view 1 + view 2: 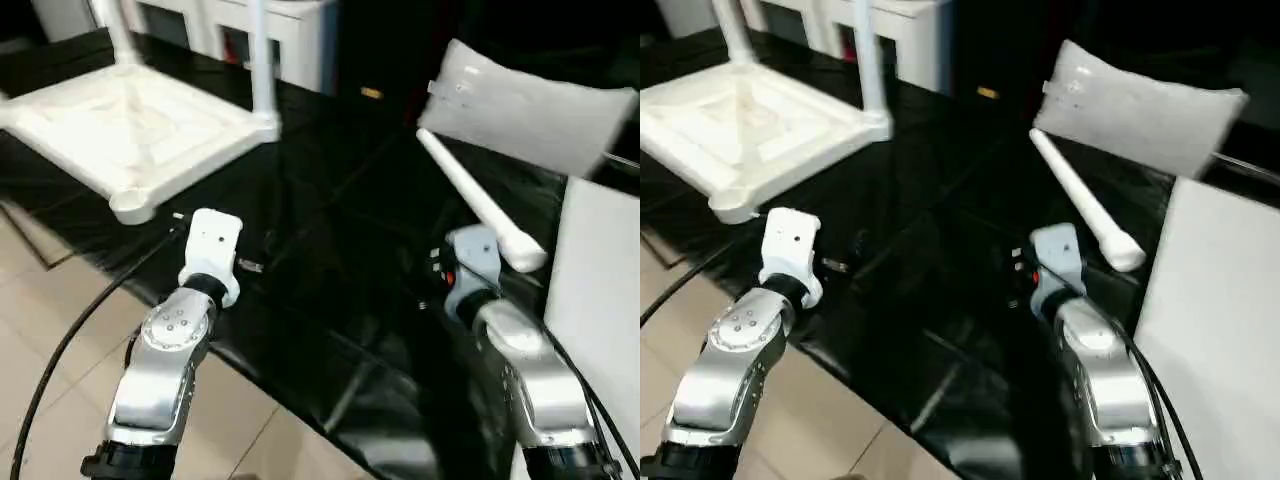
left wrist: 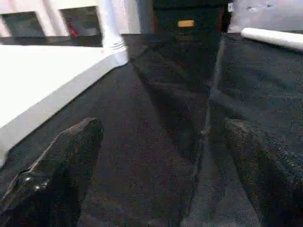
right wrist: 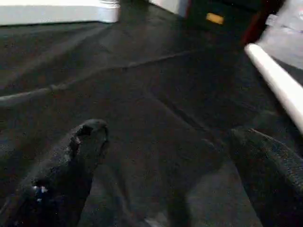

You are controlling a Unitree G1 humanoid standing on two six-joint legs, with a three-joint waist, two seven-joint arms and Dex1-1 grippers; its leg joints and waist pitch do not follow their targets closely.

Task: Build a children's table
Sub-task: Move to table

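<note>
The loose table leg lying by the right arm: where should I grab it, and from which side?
Take the loose leg around its round shaft, a little back from the flared near end, coming down from above with the open right gripper, its fingers across the shaft. The leg lies flat on the black surface, slanting away from that gripper, with its far end by the plastic bag, so the near stretch is probably the easiest to reach.

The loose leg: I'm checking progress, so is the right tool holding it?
No, the loose leg lies on the black cover, apart from the open, empty right tool.
</note>
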